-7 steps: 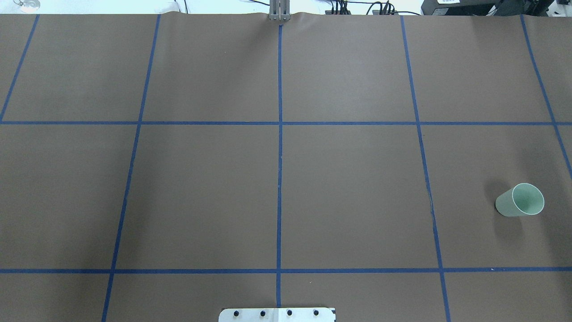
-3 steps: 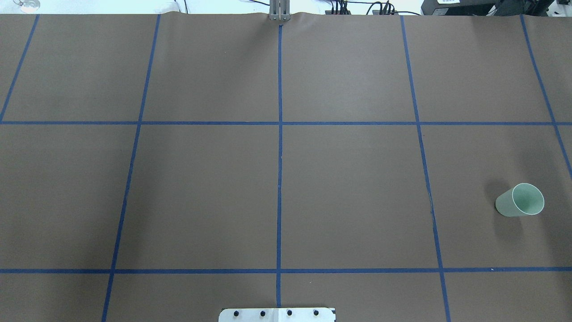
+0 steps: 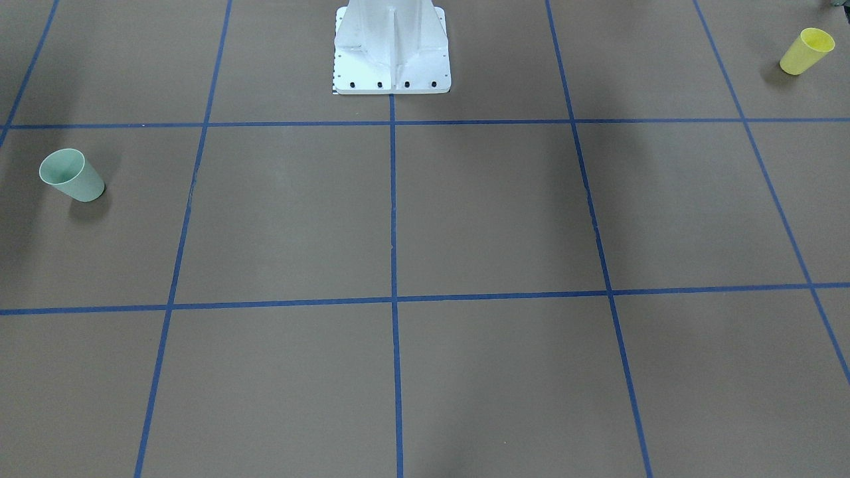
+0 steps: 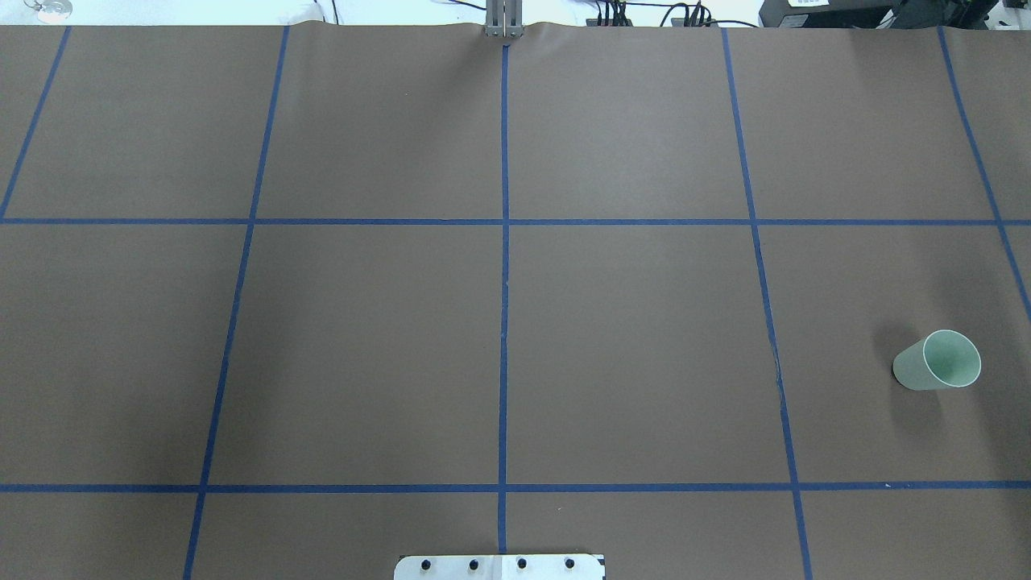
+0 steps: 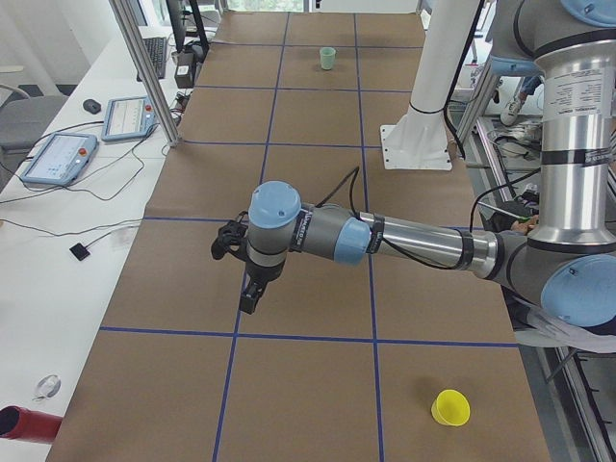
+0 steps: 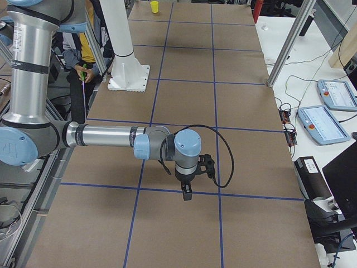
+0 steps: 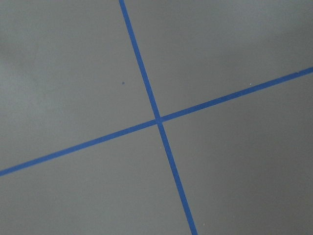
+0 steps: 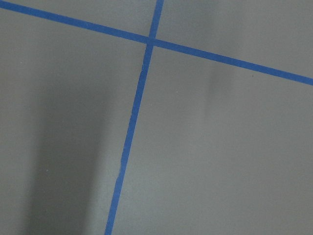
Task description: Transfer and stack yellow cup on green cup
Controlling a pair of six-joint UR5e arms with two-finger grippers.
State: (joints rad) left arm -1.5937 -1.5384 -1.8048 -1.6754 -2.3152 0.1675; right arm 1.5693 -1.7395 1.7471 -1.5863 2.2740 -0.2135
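The yellow cup (image 3: 805, 51) stands upright near the table's edge on my left side; it also shows in the exterior left view (image 5: 449, 408) and far off in the exterior right view (image 6: 154, 6). The green cup (image 4: 937, 360) stands upright on my right side, also in the front-facing view (image 3: 72, 175) and the exterior left view (image 5: 328, 58). My left gripper (image 5: 250, 300) hangs over the paper, well away from the yellow cup. My right gripper (image 6: 187, 193) hangs over the paper too. Both show only in side views, so I cannot tell whether they are open or shut. Both wrist views show only paper and tape.
Brown paper with a blue tape grid covers the table. The white robot pedestal (image 3: 392, 53) stands at the middle of my side. Tablets (image 5: 60, 157) and cables lie beyond the far edge, near an aluminium post (image 5: 144, 67). A person (image 6: 83, 56) stands behind the robot.
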